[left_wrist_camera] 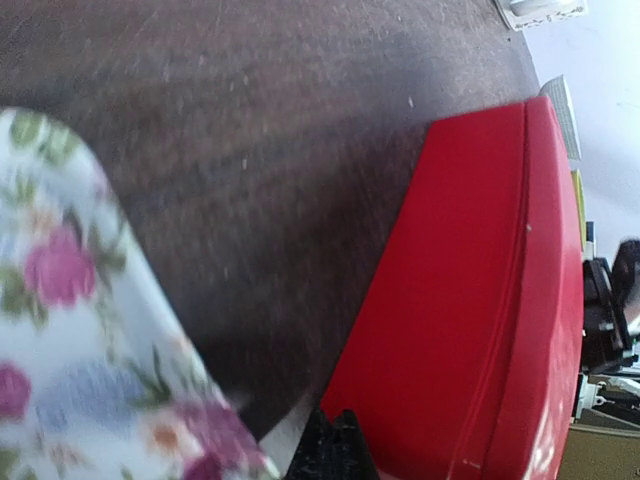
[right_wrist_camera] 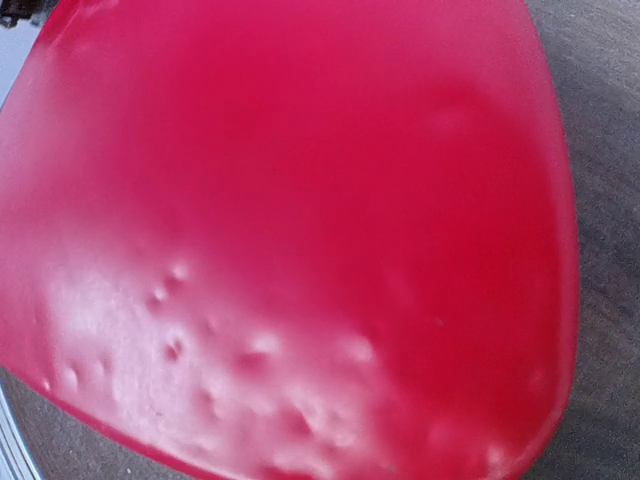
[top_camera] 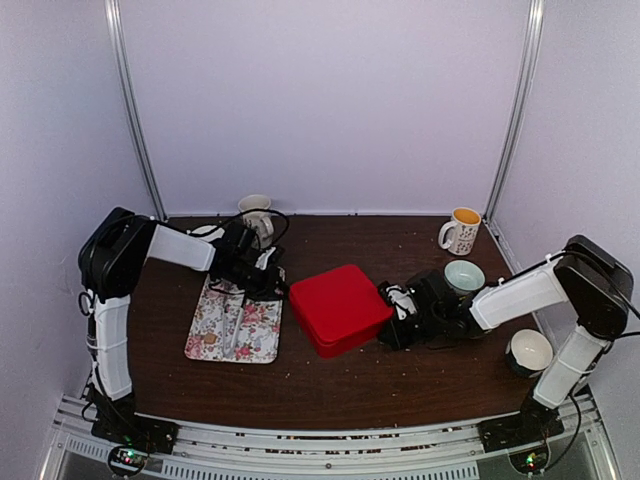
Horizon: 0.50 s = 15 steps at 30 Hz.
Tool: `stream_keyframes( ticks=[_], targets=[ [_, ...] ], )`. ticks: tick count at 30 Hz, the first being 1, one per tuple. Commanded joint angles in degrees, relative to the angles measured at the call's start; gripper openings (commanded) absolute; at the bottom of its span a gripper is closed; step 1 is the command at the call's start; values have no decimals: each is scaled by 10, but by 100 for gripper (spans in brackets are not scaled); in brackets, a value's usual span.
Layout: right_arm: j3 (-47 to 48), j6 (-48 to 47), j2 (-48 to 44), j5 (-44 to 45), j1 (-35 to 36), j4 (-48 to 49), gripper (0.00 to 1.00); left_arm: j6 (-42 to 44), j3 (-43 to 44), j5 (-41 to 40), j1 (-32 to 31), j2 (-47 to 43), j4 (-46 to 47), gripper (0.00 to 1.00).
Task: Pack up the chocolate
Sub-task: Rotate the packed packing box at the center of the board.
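Note:
No chocolate shows in any view. A closed red box [top_camera: 338,307] sits in the middle of the table; it also shows in the left wrist view [left_wrist_camera: 470,300], and its lid fills the right wrist view [right_wrist_camera: 300,220]. My left gripper [top_camera: 264,280] is low at the box's left side, over the edge of a floral tray [top_camera: 215,335]; its black fingertips [left_wrist_camera: 335,450] are pressed together with nothing between them. My right gripper [top_camera: 392,326] is against the box's right edge; its fingers are hidden in the right wrist view.
Metal tongs [top_camera: 235,325] lie on the floral tray. A white mug [top_camera: 256,212] stands at the back left, a mug with a yellow inside [top_camera: 461,230] at the back right. A pale green bowl [top_camera: 464,275] and a white bowl [top_camera: 529,350] are on the right.

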Motion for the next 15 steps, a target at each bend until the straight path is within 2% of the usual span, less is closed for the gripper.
stream_keyframes(
  ticks=[1, 7, 12, 15],
  targets=[
    [31, 3, 23, -29, -26, 35, 0, -31, -54, -10, -18, -52, 44, 0],
    [70, 14, 41, -33, -60, -2, 0, -60, -95, -44, -53, -94, 58, 0],
    [50, 7, -6, -22, -61, -35, 0, -80, -141, -125, -56, -143, 74, 0],
    [30, 12, -43, -20, -61, -63, 2, -90, -155, -147, -55, -165, 75, 0]
  ],
)
